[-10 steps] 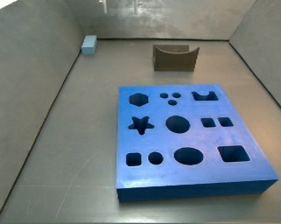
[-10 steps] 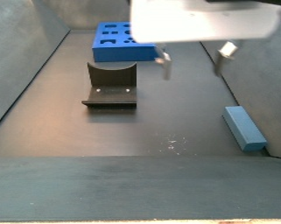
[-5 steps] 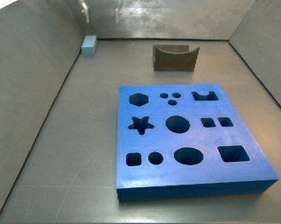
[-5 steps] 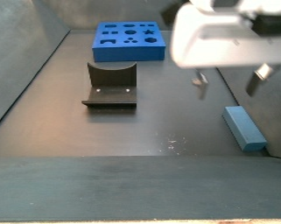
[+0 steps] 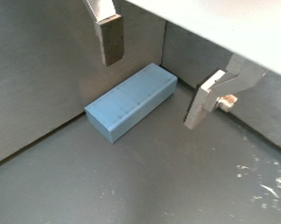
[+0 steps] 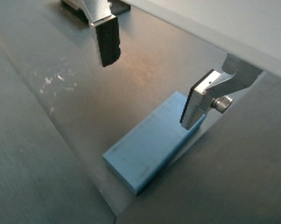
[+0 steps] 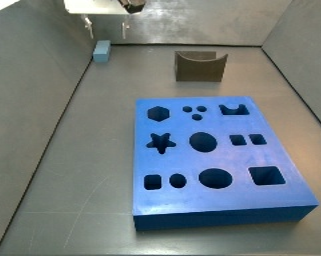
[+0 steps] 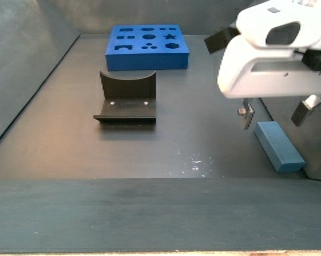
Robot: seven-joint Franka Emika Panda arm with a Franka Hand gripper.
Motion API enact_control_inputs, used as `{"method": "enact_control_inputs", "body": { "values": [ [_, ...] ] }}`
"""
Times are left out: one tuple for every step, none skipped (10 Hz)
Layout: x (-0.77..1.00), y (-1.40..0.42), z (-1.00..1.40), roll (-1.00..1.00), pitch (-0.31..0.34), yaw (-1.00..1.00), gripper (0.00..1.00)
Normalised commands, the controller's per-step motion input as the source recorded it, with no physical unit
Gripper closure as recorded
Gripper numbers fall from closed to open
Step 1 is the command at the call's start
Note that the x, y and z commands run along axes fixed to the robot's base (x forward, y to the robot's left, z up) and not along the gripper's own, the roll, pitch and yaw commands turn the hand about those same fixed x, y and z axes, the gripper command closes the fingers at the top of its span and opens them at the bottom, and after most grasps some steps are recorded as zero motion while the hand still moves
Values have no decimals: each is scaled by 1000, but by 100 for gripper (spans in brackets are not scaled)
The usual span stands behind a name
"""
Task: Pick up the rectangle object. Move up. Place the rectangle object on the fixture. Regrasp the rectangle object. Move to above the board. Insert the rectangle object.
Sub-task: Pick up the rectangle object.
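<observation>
The rectangle object (image 5: 130, 103), a pale blue-grey bar, lies flat on the floor against the side wall, seen in both wrist views (image 6: 154, 144) and both side views (image 8: 279, 146) (image 7: 103, 50). My gripper (image 8: 275, 115) hangs open just above it with nothing between the fingers (image 5: 109, 39). One finger (image 6: 199, 101) stands over the bar's end. The gripper (image 7: 103, 12) shows large at the upper right in one side view. The brown fixture (image 7: 199, 66) (image 8: 125, 98) and the blue board (image 7: 216, 160) (image 8: 147, 47) stand apart from the bar.
Grey walls enclose the floor (image 7: 83, 150) on all sides. The bar rests right at the foot of one wall (image 5: 60, 96), close to a corner. A few white scuff marks (image 8: 196, 160) mark the floor near it.
The gripper has travelled from near the board across the floor toward the wall and come down over the rectangle object. It stays open. The bar, fixture and board have not moved.
</observation>
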Motion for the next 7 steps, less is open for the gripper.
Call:
{"method": "enact_control_inputs", "body": {
  "values": [
    [-49, 0, -823, 0, -97, 0, 0],
    [-29, 0, -1000, 0, 0, 0, 0],
    [0, 0, -89, 0, 0, 0, 0],
    [0, 0, -60, 0, 0, 0, 0],
    [-17, 40, -580, -160, -60, 0, 0],
    [-297, 191, -823, -340, -143, 34, 0],
    [-120, 329, -614, -557, -129, 89, 0]
  ]
}}
